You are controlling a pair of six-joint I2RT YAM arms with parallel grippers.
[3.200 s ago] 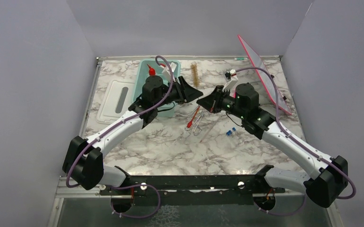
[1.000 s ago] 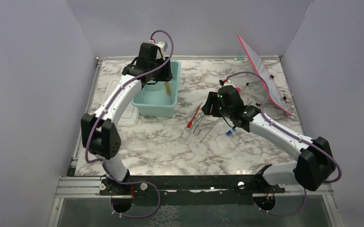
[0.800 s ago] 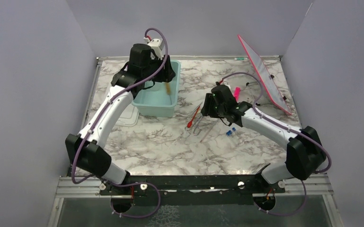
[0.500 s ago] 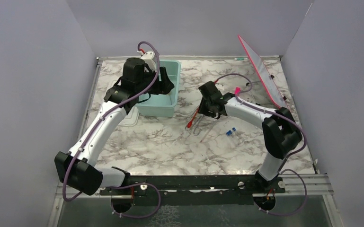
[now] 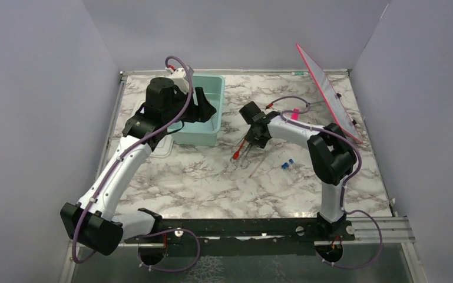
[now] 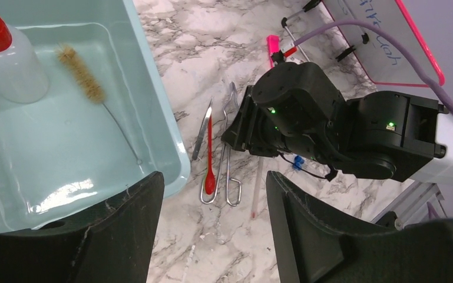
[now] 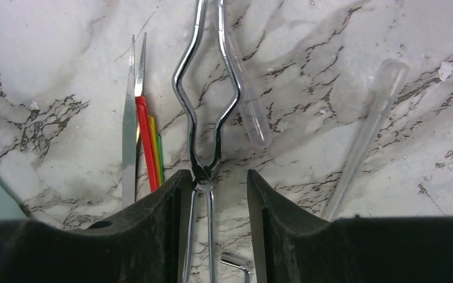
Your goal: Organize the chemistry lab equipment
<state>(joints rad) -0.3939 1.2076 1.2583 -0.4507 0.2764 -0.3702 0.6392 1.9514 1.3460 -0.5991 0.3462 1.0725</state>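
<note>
The wire metal tongs (image 7: 207,112) lie flat on the marble, and my right gripper (image 7: 218,175) stands open astride their handles just below the pivot. The left finger (image 7: 159,218) almost touches the wire and the right one stands apart. Thin clear rods (image 7: 362,135) and steel tweezers (image 7: 130,124) lie on either side. My left gripper (image 6: 212,178) is open and empty, over the teal tub's near corner (image 6: 174,147). Inside the tub are the squeeze bottle (image 6: 3,62) and a brush (image 6: 82,75). The red-tipped dropper (image 6: 210,156) lies beside the tongs (image 6: 231,150). Blue-capped vials (image 5: 287,164) sit further right.
The tub's white lid (image 5: 160,148) lies left of the tub (image 5: 195,137). A pink-edged board (image 5: 328,91) leans at the back right, with a flat pink strip (image 6: 273,44) near it. Grey walls close in three sides.
My left arm has let go above the tub, leaving the brush inside. The right gripper has come down over the tongs.
</note>
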